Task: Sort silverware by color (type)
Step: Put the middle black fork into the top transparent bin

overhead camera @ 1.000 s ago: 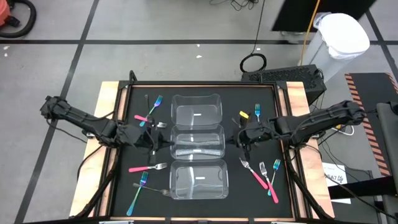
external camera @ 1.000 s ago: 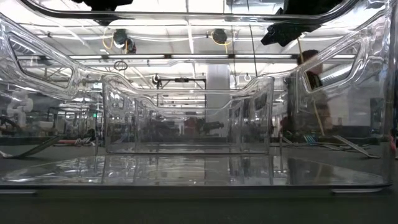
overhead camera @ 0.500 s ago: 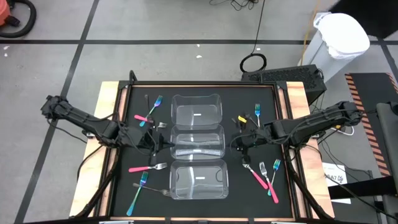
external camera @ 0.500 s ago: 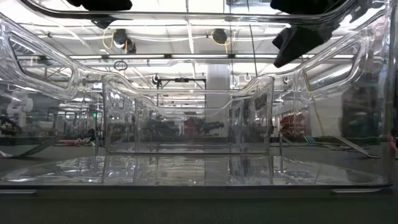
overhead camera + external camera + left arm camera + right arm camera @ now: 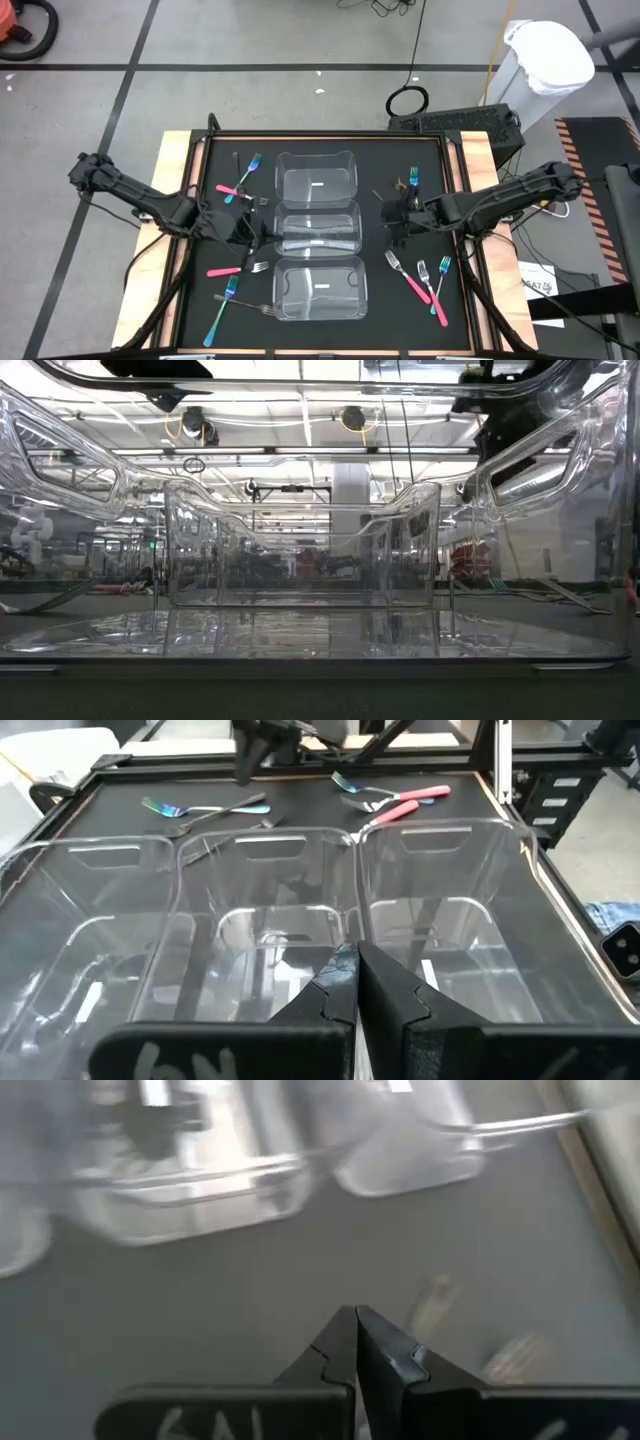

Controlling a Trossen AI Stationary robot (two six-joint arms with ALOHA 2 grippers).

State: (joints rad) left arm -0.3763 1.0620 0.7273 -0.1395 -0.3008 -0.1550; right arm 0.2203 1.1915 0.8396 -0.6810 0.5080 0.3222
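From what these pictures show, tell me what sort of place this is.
Most likely a robotics lab or workshop. A wood-edged black table stands on a grey floor marked with dark tape lines, loose cables trail nearby, and the low view shows a long hall with ceiling lights.

three containers (image 5: 317, 235) stand in a row down the middle of the table (image 5: 200, 300), one behind another, sides touching. the left gripper (image 5: 262, 232) sits just left of the middle container, the right gripper (image 5: 392, 226) to its right, near it. left of the row, two forks (image 5: 240, 180) lie crossed beside the far container, and three forks (image 5: 235, 268) lie beside the near container. right of the row, three forks lie near the far container, just behind the right gripper, and a cluster of forks (image 5: 420, 278) lies beside the near container, in front of that gripper.
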